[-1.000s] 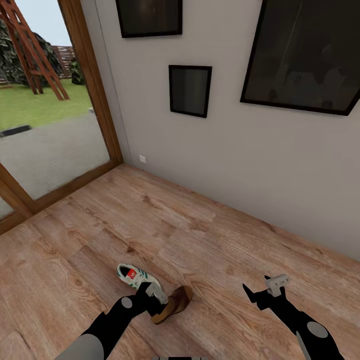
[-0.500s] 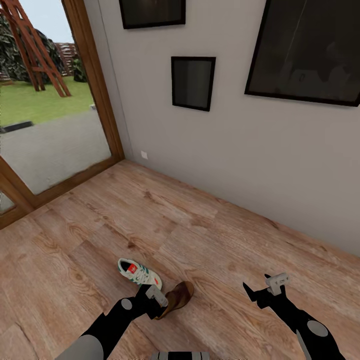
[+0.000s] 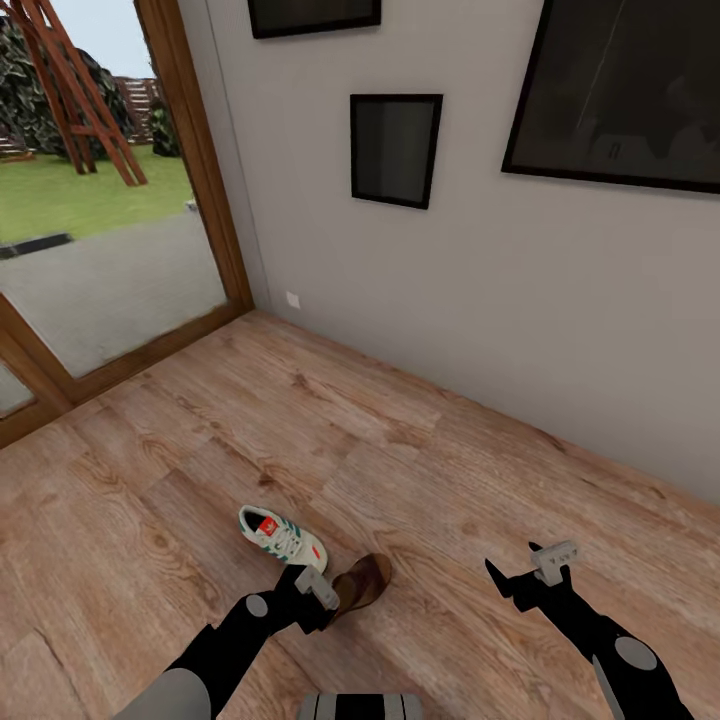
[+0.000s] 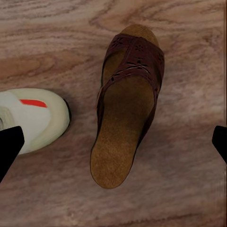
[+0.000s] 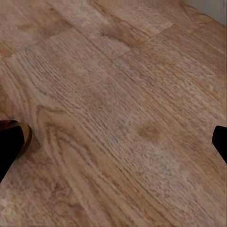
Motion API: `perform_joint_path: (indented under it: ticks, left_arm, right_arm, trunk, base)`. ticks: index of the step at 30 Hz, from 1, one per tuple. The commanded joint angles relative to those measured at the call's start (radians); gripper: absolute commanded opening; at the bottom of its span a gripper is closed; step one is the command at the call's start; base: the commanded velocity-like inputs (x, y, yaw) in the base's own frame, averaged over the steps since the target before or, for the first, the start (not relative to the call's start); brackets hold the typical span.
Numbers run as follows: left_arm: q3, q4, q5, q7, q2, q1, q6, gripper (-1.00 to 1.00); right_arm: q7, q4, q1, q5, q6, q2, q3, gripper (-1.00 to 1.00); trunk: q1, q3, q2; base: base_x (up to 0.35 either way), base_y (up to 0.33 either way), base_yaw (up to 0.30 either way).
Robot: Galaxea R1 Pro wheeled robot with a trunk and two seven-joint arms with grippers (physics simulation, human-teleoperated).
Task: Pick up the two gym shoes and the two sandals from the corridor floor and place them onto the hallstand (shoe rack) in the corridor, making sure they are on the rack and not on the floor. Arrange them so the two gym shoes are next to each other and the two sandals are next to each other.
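One gym shoe point(image 3: 280, 535), white with green stripes and a red tongue patch, lies on the corridor floor point(image 3: 300, 440). Beside it lies a reddish-brown sandal point(image 3: 364, 580), its heel end hidden under my left arm. My left gripper point(image 3: 320, 598) hangs open above the sandal point(image 4: 127, 109), with the fingertips point(image 4: 9, 146) wide apart on either side of it; the gym shoe's toe point(image 4: 35, 118) shows beside it. My right gripper point(image 3: 527, 572) is open over bare floor point(image 5: 123, 104), right of the sandal. The hallstand is out of view.
A grey wall point(image 3: 480, 300) with dark framed pictures point(image 3: 394, 150) runs along the far side. A wood-framed glass door point(image 3: 110, 260) to the garden stands at left. Open plank floor lies between the shoes and the wall.
The head view has shifted, so wall and pictures sit higher and further right. My left gripper now covers more of the sandal's heel end. The right arm keeps its pose.
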Motion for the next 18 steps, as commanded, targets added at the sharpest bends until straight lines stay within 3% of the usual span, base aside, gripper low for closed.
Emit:
perform_joint_path:
  ticks: [1,18]
  left_arm:
    - [0.001,-0.002,-0.011,-0.002,-0.006,-0.001,-0.003,1.00]
    - [-0.001,-0.018,-0.018,0.000,-0.010,-0.002,-0.003,1.00]
  right_arm:
    - [0.006,-0.005,0.000,0.009,0.003,0.000,-0.002,1.00]
    - [0.006,-0.006,0.000,0.010,0.004,-0.020,-0.016,1.00]
  trunk:
    - [0.000,-0.001,0.000]
    - [0.000,-0.001,0.000]
  base:
    - [0.000,0.000,0.000]
    - [0.000,0.000,0.000]
